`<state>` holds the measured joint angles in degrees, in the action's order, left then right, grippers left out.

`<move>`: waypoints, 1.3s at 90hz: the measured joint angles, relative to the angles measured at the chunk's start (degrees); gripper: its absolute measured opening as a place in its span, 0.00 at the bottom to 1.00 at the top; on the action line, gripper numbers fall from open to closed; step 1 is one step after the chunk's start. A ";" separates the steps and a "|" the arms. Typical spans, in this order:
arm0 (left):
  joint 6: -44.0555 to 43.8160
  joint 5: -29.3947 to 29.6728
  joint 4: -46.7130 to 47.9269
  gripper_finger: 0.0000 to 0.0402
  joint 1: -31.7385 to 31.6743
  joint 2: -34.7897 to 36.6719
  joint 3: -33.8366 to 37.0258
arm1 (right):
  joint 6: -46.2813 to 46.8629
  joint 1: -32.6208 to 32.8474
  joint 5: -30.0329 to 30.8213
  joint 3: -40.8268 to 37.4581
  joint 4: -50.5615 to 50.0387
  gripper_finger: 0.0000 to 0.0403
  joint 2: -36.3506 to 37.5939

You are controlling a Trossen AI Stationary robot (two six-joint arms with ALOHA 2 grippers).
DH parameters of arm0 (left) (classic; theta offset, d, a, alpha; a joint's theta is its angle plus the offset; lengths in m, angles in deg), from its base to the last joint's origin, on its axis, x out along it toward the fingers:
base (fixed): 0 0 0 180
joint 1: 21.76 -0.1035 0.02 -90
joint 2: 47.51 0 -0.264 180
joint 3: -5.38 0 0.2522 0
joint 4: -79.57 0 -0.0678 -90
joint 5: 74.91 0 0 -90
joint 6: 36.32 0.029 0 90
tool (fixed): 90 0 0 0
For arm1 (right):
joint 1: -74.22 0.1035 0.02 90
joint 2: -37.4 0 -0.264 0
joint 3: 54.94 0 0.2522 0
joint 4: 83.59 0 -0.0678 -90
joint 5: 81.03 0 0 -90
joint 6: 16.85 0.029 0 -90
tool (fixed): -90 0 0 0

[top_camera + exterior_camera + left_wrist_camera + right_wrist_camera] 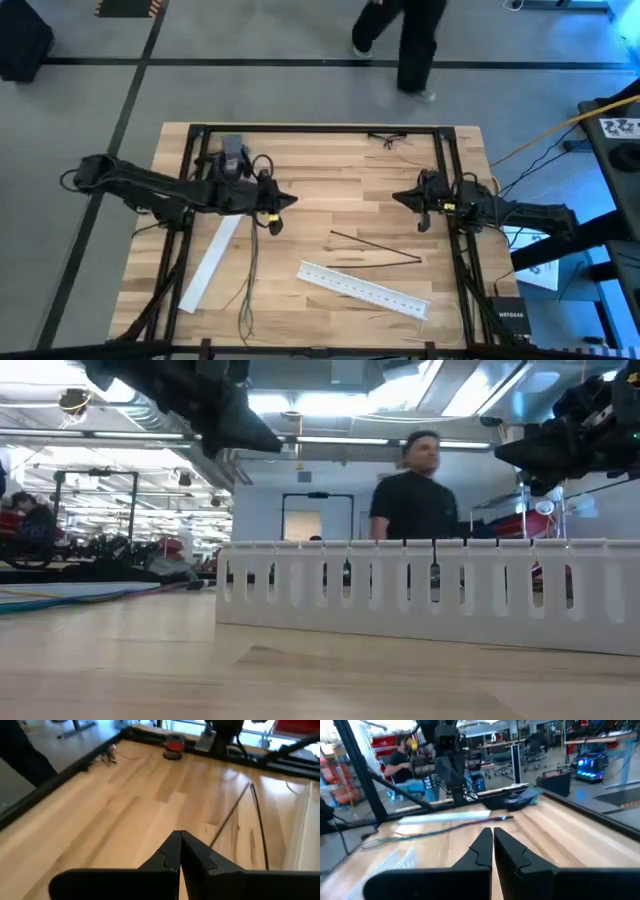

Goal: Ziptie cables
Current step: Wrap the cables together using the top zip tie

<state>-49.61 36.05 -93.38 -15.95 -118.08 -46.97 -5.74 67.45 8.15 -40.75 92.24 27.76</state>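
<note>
Nothing tied yet: the loose bundle of thin dark cables (249, 275) lies lower left on the wooden bench (330, 170), while the left gripper (281, 201) and right gripper (407, 197) hover mid-frame, fingers together, empty.

1. A long white slotted strip (362, 290) lies slanted near the table's (330, 170) front edge.
2. Another white strip (211, 262) lies at the left.
3. Two thin black strips (375, 250) lie between.
4. A person (415, 495) stands behind.
</note>
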 joint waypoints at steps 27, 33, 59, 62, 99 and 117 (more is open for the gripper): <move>1.50 -0.01 0.17 0.00 2.10 -3.38 0.01 | 0.28 0.00 -2.22 8.28 5.86 0.18 -33.06; 1.38 0.01 -0.04 0.00 2.61 -3.35 0.02 | -0.68 0.04 -3.59 11.36 5.60 0.23 -41.71; -0.67 0.06 -0.14 0.00 5.59 -3.31 0.71 | -3.43 3.04 -10.28 20.85 11.87 0.33 -72.01; -1.12 0.21 0.12 0.00 5.87 -3.31 0.89 | -4.09 4.27 -10.32 21.82 13.82 0.33 -74.41; -5.76 0.47 -0.31 0.00 6.73 -3.31 4.02 | -5.64 12.61 1.81 30.62 18.29 0.33 -91.41; -6.21 0.47 -0.61 0.00 6.94 -3.31 5.12 | -3.78 13.76 5.96 30.98 18.04 0.19 -93.75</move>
<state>-55.82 36.52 -93.99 -9.01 -121.40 -41.84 -9.51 81.22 14.11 -9.78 110.28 -65.99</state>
